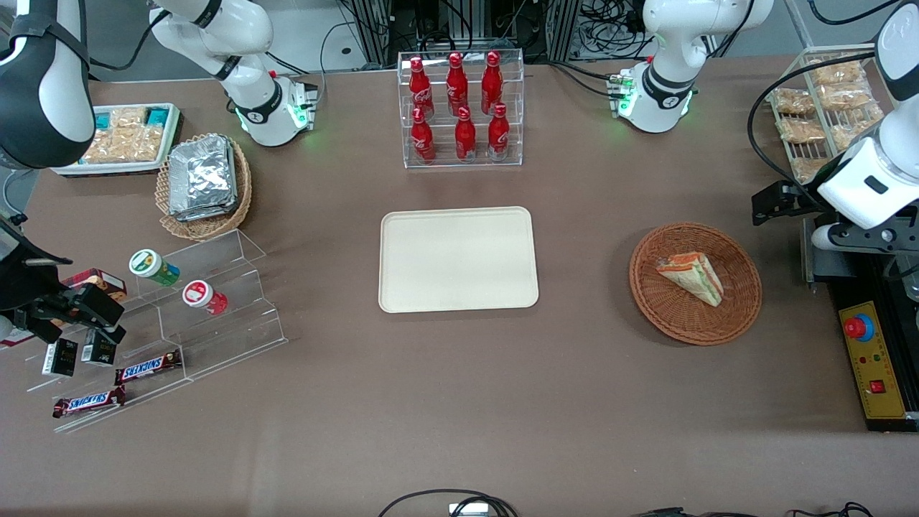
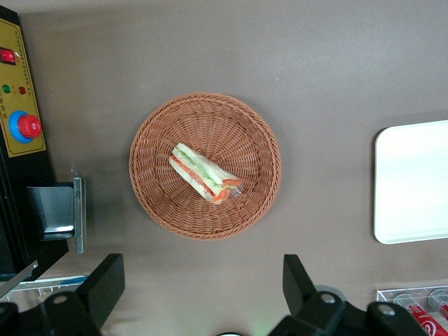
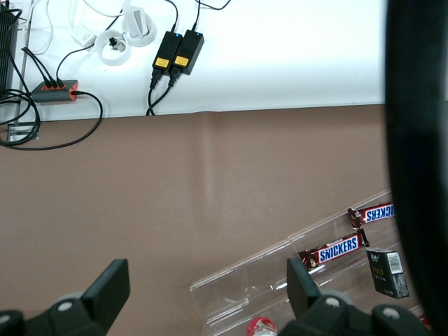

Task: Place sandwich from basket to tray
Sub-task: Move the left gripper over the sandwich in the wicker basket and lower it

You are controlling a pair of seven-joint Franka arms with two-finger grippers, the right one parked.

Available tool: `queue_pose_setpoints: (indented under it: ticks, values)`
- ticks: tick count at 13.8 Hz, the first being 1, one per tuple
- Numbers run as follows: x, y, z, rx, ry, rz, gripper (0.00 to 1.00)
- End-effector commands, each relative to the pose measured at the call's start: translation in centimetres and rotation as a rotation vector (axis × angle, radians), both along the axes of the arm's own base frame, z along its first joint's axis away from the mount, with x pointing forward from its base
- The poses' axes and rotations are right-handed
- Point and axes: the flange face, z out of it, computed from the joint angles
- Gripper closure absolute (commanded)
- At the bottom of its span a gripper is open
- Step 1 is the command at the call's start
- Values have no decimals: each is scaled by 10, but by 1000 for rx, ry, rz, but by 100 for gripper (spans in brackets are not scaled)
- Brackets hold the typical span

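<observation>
Front view gives us the brown counter (image 1: 459,402) as the largest thing, bare across its near half. At its middle lies the tray (image 1: 458,259), flat and with nothing on it, its long sides running across the counter. At three o'clock from the tray, toward the working arm's end and well apart from it, sits the basket (image 1: 695,282); bare counter lies all round it, and an open strip of counter separates it from the tray. At twelve o'clock from the tray stands a clear rack of red bottles (image 1: 460,108), also well apart.

Our end effector (image 2: 203,283) hangs above the counter just outside the basket's rim, at the edge of the counter by the black control box (image 1: 872,362). Its two dark fingers (image 2: 105,283) are spread wide, though less wide than the sandwich is long, and they hold and touch nothing.

The sandwich (image 1: 693,276) lies in the basket, a little off centre, touching only the wicker. In the front view its long axis runs from about ten o'clock to four o'clock, with the narrow tip at four o'clock, nearer the camera; the orange-red and green layered edge faces up and toward the working arm's end. In the wrist view we see it (image 2: 204,173) lying slantwise across the basket floor, clear of the rim on every side.
</observation>
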Motion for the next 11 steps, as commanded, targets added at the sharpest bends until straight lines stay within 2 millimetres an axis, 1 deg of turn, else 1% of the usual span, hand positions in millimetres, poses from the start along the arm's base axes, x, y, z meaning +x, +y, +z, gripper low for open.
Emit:
queue_pose_setpoints:
  ticks: [1,4,5,6,8,11]
  values:
    - [-1,1,6,1,-14,-9,0]
    - [0,7,3,4,-8,8,0]
    - [3,8,-4,6,4,13,0]
    - [5,9,-15,8,22,15,0]
    - [4,12,-49,31,42,41,0]
    - [2,9,-100,53,29,192,0]
